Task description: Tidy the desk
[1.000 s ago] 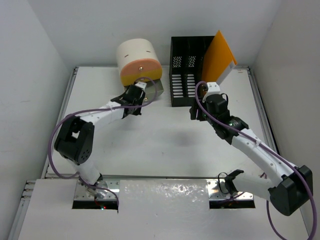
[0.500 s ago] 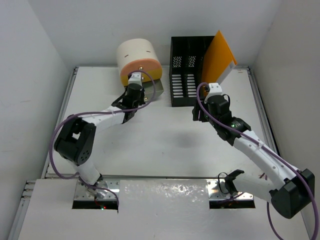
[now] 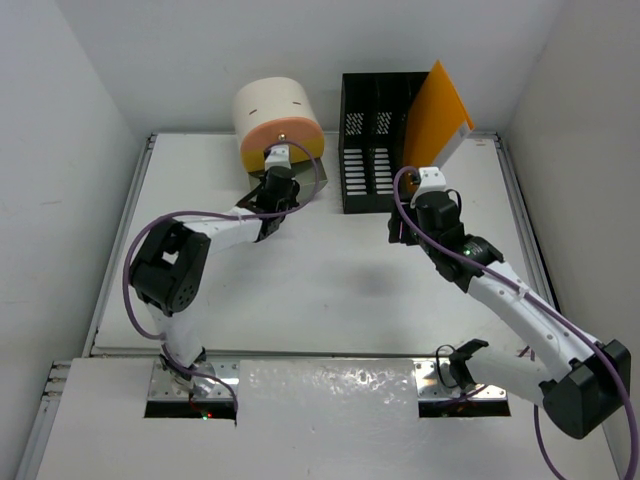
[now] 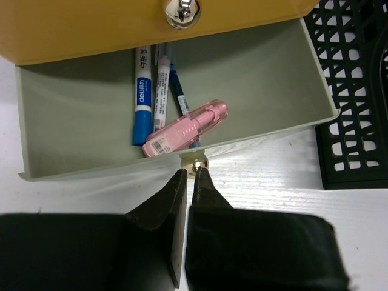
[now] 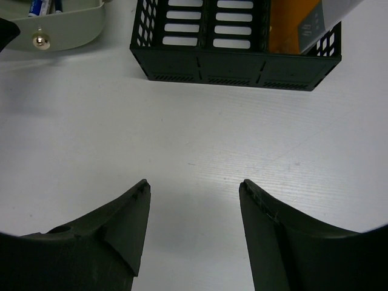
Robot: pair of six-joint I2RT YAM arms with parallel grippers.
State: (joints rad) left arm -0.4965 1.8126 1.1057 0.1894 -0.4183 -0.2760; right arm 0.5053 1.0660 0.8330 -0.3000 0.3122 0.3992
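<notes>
Knob [image 4: 196, 163] touched by closed left hand [image 4: 189, 176]; right hand [image 5: 194, 187] spread, empty.

The tabletop [image 3: 320, 285] is a large flat white rectangle, lying level and filling the middle of the top view. Thin metal rails [image 3: 113, 280] run along its 9 o'clock and 3 o'clock edges. A crinkled, shiny foil strip [image 3: 330, 388] lies across its 6 o'clock edge. Close up, the wrist views show a matte surface with faint grain
</notes>
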